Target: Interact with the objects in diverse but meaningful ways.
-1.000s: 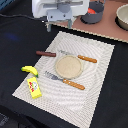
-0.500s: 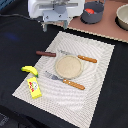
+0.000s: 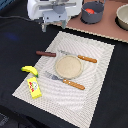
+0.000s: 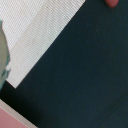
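Nearest to us on the pale mat (image 3: 92,95), at its corner on the exterior view's left, lies the yellow box (image 3: 34,87) with red marks. Just beyond it the banana (image 3: 29,69) sits at the mat's edge. Toward the middle we see the fork (image 3: 65,81) lying just beside the round plate (image 3: 68,66), and the knife (image 3: 79,57) on the plate's far side. The brown sausage (image 3: 46,53) lies on the mat near the knife's tip, apart from the plate.

Farther back, the gripper (image 3: 54,23) hangs above the dark surface (image 3: 12,47) past the mat's far edge, touching nothing; its jaws stand wide open. Beyond it, a gray bowl (image 3: 92,15) holds a red fruit (image 3: 90,10). In the wrist view we see mat (image 4: 37,37) and dark surface (image 4: 85,75).
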